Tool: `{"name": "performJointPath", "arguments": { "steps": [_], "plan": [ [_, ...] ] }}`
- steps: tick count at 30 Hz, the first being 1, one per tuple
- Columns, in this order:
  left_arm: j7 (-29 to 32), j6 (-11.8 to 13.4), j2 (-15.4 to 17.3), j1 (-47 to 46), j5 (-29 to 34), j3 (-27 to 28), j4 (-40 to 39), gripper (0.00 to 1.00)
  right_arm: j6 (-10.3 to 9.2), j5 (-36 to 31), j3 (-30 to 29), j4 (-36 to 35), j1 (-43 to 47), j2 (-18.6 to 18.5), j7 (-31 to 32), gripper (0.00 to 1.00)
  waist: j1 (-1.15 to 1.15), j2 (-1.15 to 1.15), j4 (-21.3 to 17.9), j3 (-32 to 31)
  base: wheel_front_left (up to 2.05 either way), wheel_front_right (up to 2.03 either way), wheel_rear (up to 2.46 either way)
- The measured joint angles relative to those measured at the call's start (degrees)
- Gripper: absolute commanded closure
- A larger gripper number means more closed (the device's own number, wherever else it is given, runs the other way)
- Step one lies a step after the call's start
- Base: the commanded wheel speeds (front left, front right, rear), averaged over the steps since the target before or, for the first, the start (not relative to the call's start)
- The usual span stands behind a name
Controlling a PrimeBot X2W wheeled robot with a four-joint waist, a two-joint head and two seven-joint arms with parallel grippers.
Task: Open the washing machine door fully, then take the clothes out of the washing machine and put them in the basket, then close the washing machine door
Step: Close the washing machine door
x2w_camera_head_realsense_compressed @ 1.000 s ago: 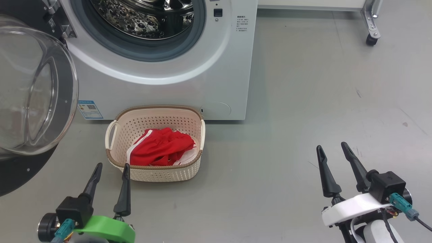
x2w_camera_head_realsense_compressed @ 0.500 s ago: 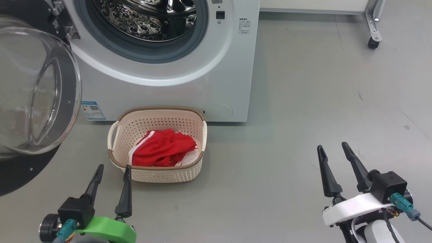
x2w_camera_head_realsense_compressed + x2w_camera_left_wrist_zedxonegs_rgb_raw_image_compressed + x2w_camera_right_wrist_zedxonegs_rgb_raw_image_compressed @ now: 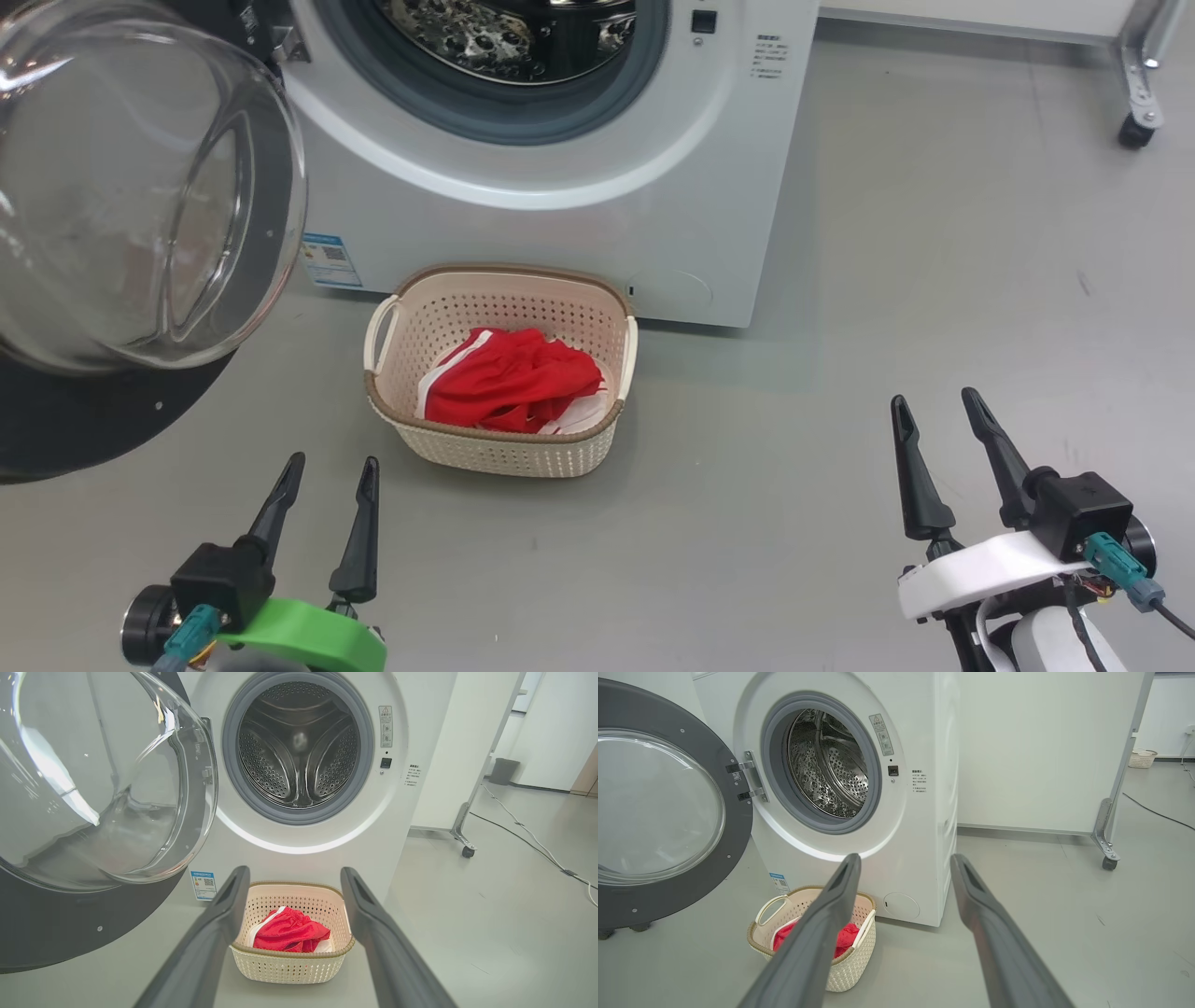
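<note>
Plainly, left gripper [image 3: 335, 460], right gripper [image 3: 934, 398] spread, clothes [image 3: 509, 378] in basket [image 3: 504, 457], drum [image 3: 299, 751] depths from left wrist

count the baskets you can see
2. The cream basket with red clothes sits before the washing machine; a second basket stands far off by the wall, in the right wrist view.

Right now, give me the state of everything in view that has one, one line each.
door: swung wide open.
drum: looks empty.
basket: upright on the floor in front of the washing machine, part full.
clothes: red, crumpled inside the basket.
left end effector: open, holding nothing.
right end effector: open, holding nothing.
</note>
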Motion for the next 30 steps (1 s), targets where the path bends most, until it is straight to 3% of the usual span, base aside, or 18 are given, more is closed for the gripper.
{"name": "performJointPath", "arguments": {
  "steps": [22,30],
  "plan": [
    [0.0,3.0,0.0,0.3,-1.8,1.8,-3.5,0.00,0.00,0.0,8.1,1.2,-2.8,-1.6,0.0,0.00,0.00,0.00,17.0,1.6,0.00,0.00,0.00],
    [0.0,4.5,-0.1,2.1,-1.8,4.9,-6.2,0.00,0.00,0.4,13.8,2.4,-6.3,-2.0,0.0,0.00,0.00,0.00,22.3,2.2,-0.02,-0.02,-0.02]
  ]
}}
